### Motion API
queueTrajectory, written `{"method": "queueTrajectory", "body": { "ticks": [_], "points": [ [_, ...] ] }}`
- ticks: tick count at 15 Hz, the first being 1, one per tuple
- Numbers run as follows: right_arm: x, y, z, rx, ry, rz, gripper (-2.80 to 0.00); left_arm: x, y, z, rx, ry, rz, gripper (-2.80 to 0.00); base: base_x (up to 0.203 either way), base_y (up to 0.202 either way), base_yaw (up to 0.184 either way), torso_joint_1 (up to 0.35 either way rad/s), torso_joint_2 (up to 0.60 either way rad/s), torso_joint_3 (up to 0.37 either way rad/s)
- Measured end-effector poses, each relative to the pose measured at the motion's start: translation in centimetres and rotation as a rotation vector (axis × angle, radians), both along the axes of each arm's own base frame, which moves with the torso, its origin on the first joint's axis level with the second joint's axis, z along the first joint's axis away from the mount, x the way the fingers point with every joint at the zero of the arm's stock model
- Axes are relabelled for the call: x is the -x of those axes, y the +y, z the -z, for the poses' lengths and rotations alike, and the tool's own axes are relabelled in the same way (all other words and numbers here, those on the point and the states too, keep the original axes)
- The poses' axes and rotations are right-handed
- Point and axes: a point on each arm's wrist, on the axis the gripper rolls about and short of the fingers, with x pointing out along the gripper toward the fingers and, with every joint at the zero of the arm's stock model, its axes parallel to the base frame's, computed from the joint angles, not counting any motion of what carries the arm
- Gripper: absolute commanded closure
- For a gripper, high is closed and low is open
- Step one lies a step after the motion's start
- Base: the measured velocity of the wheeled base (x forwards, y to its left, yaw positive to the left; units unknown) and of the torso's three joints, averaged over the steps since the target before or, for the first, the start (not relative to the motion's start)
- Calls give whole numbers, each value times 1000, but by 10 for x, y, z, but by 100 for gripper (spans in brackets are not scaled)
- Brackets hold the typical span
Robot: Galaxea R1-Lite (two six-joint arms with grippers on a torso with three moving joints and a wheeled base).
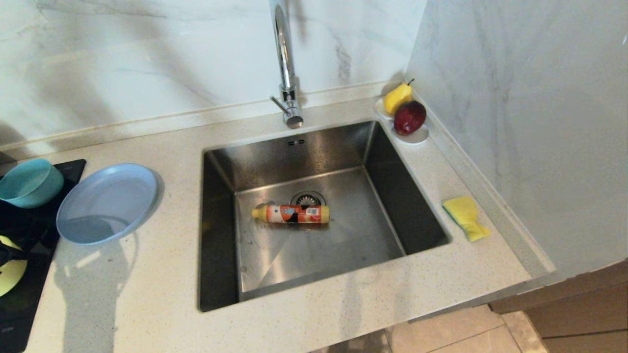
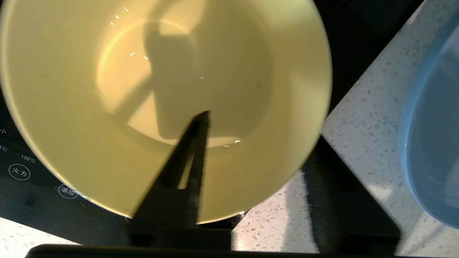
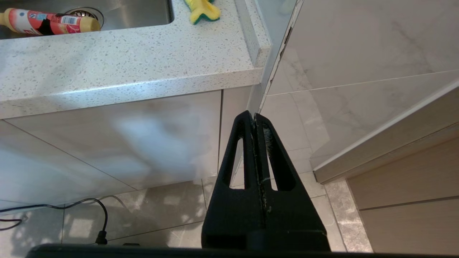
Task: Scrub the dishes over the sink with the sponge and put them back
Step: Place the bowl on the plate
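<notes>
- Left gripper [image 2: 251, 186] straddles the yellow bowl's [image 2: 89, 107] near rim, one finger [image 2: 190, 150] inside; whether it pinches, I cannot tell.
- Right gripper [image 3: 254, 120], fingers pressed together, hangs past the counter's front edge.

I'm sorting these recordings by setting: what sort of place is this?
Most likely a home kitchen: a steel sink with a tall chrome faucet set in a speckled stone countertop, and a black induction cooktop holding bowls beside it.

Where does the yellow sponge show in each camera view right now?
Head view: sponge on the counter right of the sink.
Left wrist view: not in it.
Right wrist view: at the top edge, on the counter.
Shared landmark: detergent bottle lying by the drain.
</notes>
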Motion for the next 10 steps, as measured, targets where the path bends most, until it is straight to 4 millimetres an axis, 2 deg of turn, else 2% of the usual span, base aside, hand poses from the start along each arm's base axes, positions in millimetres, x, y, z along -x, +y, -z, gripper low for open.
{"method": "queueTrajectory", "body": {
  "ticks": [6, 10],
  "points": [
    [0, 0, 0, 0, 0, 0, 0, 7, 2, -13, -27, -21, -21, 0, 0, 0, 0, 0, 0, 0],
    [0, 0, 0, 0, 0, 0, 0, 21, -14, -37, -71, -40, 0, 0, 0, 0, 0, 0, 0, 0]
  ]
}}
